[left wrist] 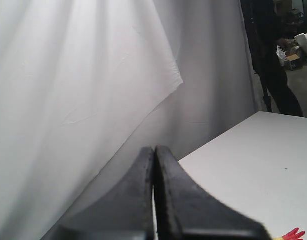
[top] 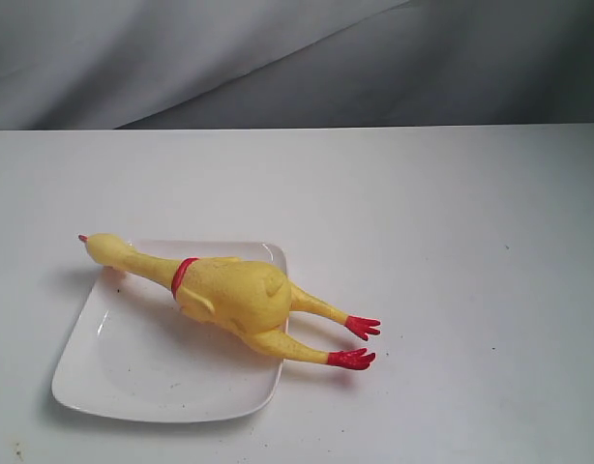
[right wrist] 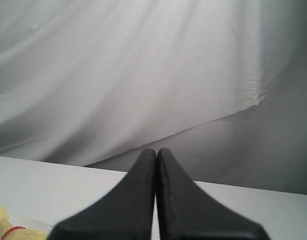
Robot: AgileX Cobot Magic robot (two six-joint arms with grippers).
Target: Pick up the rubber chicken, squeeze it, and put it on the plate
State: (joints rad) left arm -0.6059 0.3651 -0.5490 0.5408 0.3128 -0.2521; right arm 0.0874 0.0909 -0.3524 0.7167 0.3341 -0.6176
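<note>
Yellow and long, the chicken (top: 234,293) lies stretched across the white plate (top: 133,377) in the exterior view. Its body rests on the far right part of the plate. The head reaches just past the far left corner, and both legs with their red feet stick out over the right rim, above the desk (top: 452,242). The plate sits on the near left part of the desk. A pale cloth (top: 229,58) hangs behind the desk.

From the left wrist view, the left gripper (left wrist: 155,150) has its jaws pressed together, with nothing between them, and it points toward the cloth. Only a red foot of the chicken (left wrist: 293,234) shows at the edge of the picture, on the desk.

From the right wrist view, the right gripper (right wrist: 156,151) also has its jaws closed and empty. A small part of the chicken (right wrist: 3,227), the neck with the red collar, shows at the edge, apart from the jaws.
</note>
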